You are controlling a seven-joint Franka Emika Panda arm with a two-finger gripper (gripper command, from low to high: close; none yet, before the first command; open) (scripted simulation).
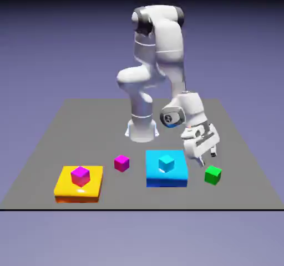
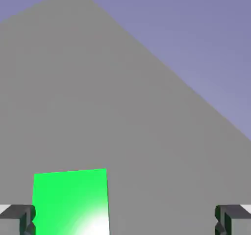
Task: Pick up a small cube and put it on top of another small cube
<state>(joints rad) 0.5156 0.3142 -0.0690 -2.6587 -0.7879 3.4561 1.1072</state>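
Green cube [image 1: 213,174]: sat on the grey table [image 1: 66,126], just beside the blue pad [image 1: 166,176] on the exterior view's right.
Gripper [image 1: 203,159]: hung tilted just above it — fingers spread wide, holding nothing.
Alignment: in the hand view the cube [image 2: 71,202] lay off-centre, against one fingertip [image 2: 17,218].
Handling: probably light, rigid, smooth — best pinched across two opposite flat faces.

Magenta cube [image 1: 80,175] on yellow slab [image 1: 65,186]
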